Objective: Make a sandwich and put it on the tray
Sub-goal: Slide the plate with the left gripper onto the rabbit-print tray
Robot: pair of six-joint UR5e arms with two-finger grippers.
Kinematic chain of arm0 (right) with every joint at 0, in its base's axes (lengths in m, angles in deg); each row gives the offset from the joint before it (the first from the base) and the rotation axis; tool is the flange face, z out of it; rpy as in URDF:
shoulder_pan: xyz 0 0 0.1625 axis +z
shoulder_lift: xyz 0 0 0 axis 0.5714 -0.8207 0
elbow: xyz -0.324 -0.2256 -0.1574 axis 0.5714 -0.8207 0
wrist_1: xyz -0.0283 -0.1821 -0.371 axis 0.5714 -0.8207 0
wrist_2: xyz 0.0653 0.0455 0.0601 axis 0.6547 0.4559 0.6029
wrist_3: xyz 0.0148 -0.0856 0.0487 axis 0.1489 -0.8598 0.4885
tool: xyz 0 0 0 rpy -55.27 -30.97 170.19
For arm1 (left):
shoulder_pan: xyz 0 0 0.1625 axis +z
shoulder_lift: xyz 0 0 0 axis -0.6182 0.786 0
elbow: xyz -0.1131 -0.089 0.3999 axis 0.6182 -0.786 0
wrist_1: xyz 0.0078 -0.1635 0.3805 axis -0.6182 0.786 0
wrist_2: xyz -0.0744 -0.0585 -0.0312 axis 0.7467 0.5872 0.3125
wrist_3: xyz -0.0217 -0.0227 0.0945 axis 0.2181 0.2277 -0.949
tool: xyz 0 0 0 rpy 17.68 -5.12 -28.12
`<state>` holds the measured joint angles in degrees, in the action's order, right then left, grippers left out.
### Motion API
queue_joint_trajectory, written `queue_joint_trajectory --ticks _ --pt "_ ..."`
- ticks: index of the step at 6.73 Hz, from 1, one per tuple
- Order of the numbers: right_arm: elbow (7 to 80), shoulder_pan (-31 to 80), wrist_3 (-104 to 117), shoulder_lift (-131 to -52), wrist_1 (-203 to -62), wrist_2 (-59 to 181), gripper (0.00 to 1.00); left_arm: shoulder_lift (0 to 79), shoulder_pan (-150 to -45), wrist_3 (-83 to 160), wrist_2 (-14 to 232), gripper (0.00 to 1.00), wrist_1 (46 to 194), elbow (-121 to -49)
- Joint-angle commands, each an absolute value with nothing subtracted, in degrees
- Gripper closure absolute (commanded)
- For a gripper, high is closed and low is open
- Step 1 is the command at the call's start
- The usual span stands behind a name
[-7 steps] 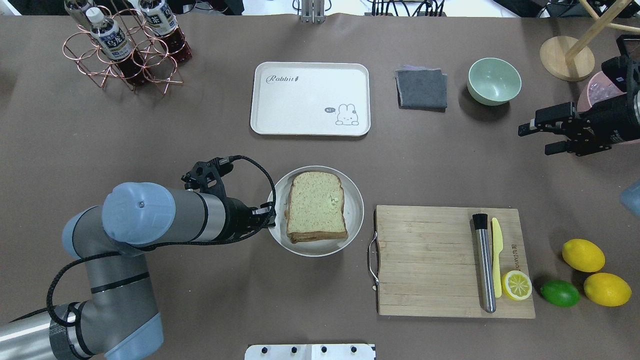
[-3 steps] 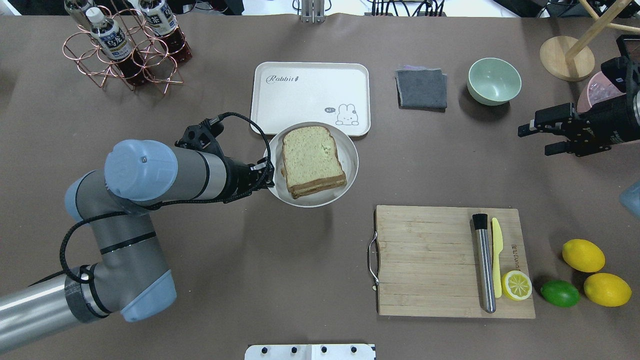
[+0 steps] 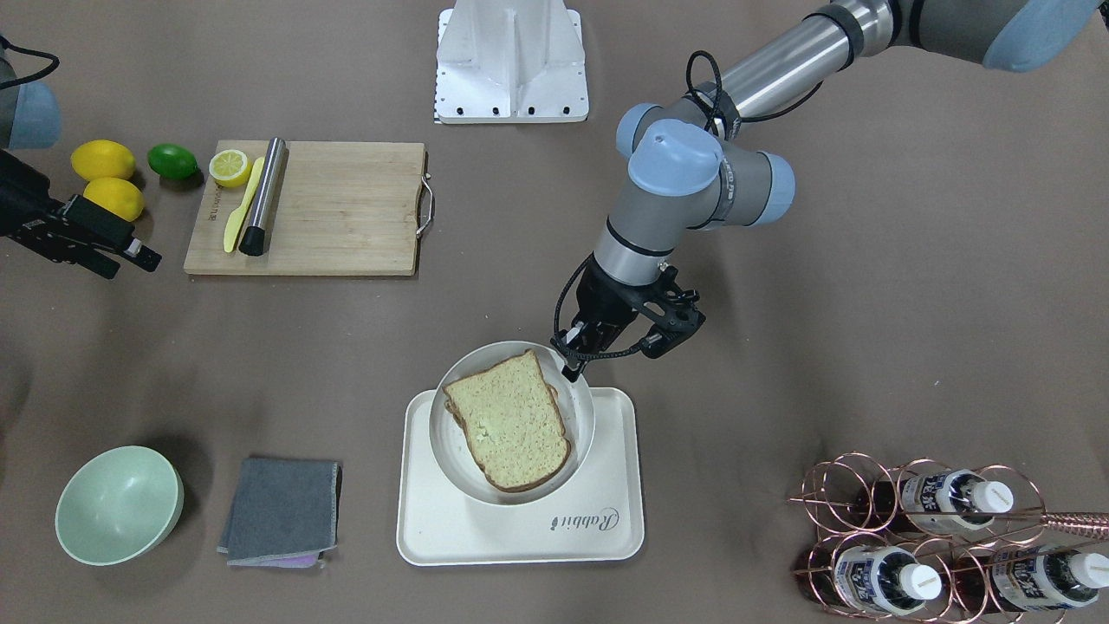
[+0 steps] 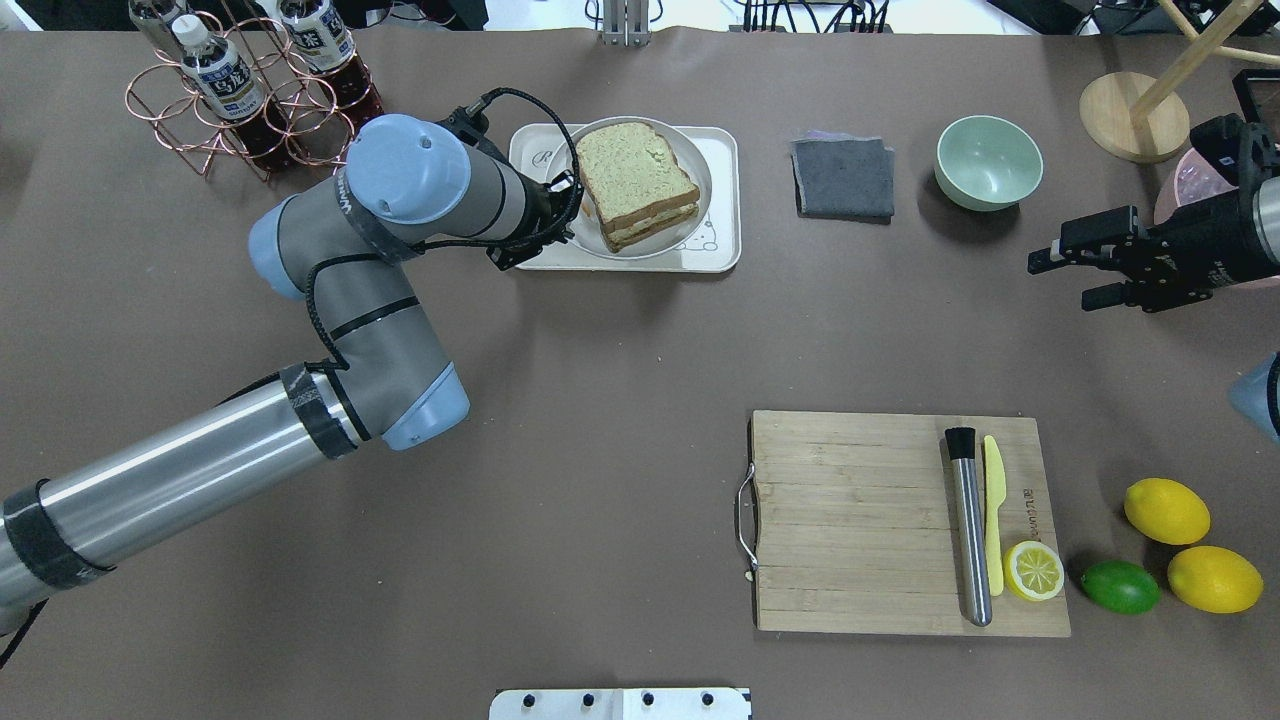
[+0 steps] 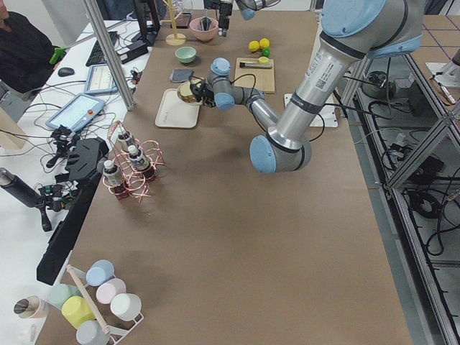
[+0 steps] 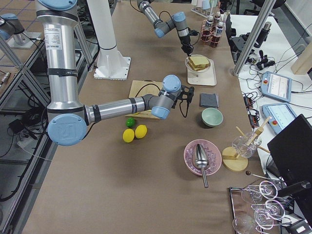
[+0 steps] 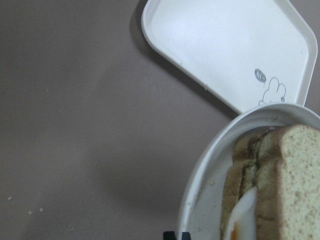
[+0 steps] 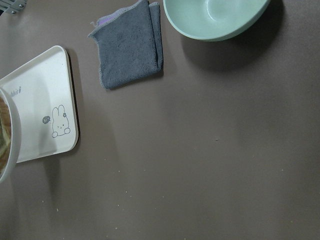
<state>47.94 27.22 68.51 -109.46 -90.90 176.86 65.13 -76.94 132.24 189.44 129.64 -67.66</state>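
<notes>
Left gripper [image 4: 566,212] clamps the grey plate [image 4: 645,254] by its rim, sandwich [image 4: 636,180] aboard, over the tray [image 4: 722,150] at upper centre, while the right gripper [image 4: 1062,280] hangs jaws apart at the right edge.

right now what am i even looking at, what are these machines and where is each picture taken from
This is a two-armed robot at a table; each arm ends in a two-finger claw. Two pictures look down on the table, one from behind the robot and one facing it. Two look along it from either end, and two come from cameras on the wrists. The left claw is shut on the rim of a round plate carrying the sandwich, with a fried egg showing between the slices. The plate is over the cream tray; I cannot tell whether it rests on it. The right claw is open and empty. Also there: a wooden cutting board, lemons, a lime, a green bowl, a grey cloth and bottles in a wire rack.
</notes>
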Motion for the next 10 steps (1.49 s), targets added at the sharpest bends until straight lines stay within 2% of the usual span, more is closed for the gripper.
queue_joint_trajectory --ticks 1,4,7,8,9,10 --pt "47.8 27.0 68.5 -108.8 -90.9 176.5 0.0 67.4 -78.1 133.1 189.2 1.0 133.7 -60.6" --pt "47.4 27.0 68.5 -108.7 -90.9 176.5 0.0 67.5 -76.7 135.2 187.3 1.0 137.6 -56.4" --pt "47.3 27.1 68.5 -108.6 -90.9 176.5 0.0 67.7 -75.7 135.2 186.7 0.97 137.7 -56.4" --pt "47.3 27.2 68.5 -108.5 -91.0 176.6 0.0 67.7 -75.7 134.7 186.4 0.25 137.7 -56.5" --pt "47.3 27.2 68.4 -108.2 -91.1 176.7 0.0 67.7 -76.1 134.7 186.5 0.03 137.8 -56.5" --pt "47.2 27.2 68.4 -107.8 -91.5 176.7 0.0 67.5 -77.2 134.6 187.0 0.03 137.8 -56.7"
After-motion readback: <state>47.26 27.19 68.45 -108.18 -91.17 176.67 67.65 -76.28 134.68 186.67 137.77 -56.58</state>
